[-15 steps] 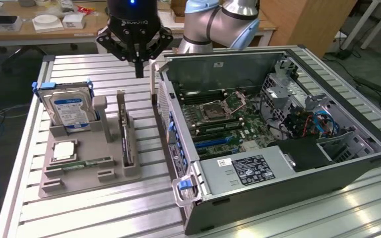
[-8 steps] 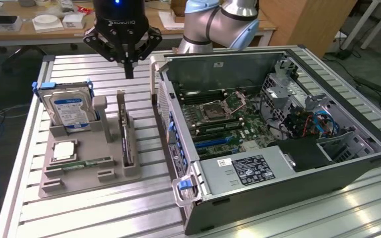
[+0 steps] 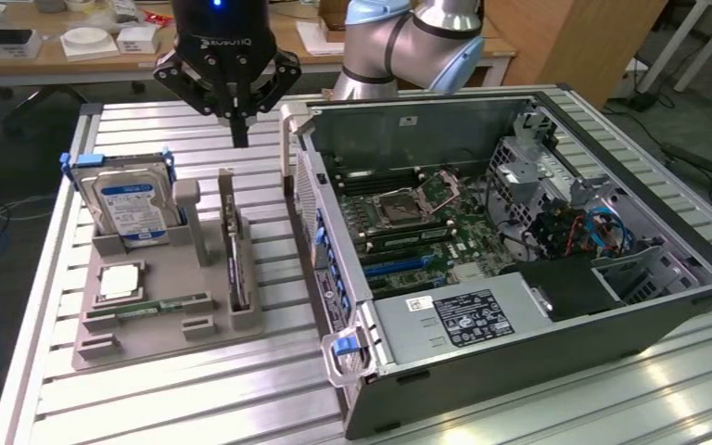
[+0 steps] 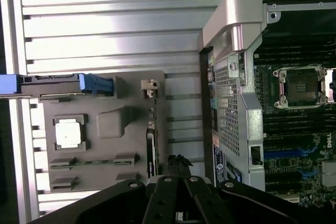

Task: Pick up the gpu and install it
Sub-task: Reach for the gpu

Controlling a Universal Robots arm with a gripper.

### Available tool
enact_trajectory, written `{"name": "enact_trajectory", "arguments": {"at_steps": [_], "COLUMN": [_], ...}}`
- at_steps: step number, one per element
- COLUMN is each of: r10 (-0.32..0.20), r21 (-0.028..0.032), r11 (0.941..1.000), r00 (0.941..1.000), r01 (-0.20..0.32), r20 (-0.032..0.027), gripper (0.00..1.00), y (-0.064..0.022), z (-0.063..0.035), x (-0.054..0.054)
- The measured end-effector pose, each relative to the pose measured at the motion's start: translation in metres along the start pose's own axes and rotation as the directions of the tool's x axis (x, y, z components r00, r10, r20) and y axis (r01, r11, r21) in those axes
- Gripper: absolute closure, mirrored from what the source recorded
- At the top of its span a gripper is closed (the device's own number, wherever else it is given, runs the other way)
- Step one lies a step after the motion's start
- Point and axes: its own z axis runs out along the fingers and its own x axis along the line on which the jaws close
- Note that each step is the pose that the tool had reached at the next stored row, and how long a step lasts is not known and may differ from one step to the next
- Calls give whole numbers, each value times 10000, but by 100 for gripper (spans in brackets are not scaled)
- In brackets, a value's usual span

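Closed fingers above the parts rack – card not yet picked up

The black two-finger gripper [image 3: 240,137] hangs point-down with its fingers pressed together on nothing, above and clear of the gpu [image 3: 235,250] – a thin black-faced card standing on its long edge in a slot of the grey moulded holder tray [image 3: 146,338], I'd judge so that fingers coming from above can pinch its flat faces. In the same tray the boxy silver hard drive with the blue-white label [image 3: 131,206] stands upright, while the square silver processor chip [image 3: 119,281] lies flat and the narrow green memory stick [image 3: 158,304] stands on its long edge. At the exterior view's right the dark open tower case [image 3: 554,362] lies on its side, green motherboard [image 3: 418,222] facing up, which would let a card go straight down.
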Motion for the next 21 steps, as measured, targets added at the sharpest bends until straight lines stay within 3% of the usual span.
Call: {"name": "enact_trajectory", "arguments": {"at_steps": [7,11,13,15,18,21], "r10": [-184,-346,-470,-607,-853,-895], "r21": [-4,-74,-79,-78,-85,-87], "r11": [9998,9994,9989,9981,9963,9960], "r00": [9998,9994,9989,9981,9959,9953], "r01": [184,346,470,606,851,892], "r20": [-8,-21,-39,-122,-305,-369], "gripper": [90,90,90,90,90,90], "y": [-3,-8,-12,-16,-22,-35], "z": [4,9,17,26,52,72], "x": [32,53,55,56,57,60]}}
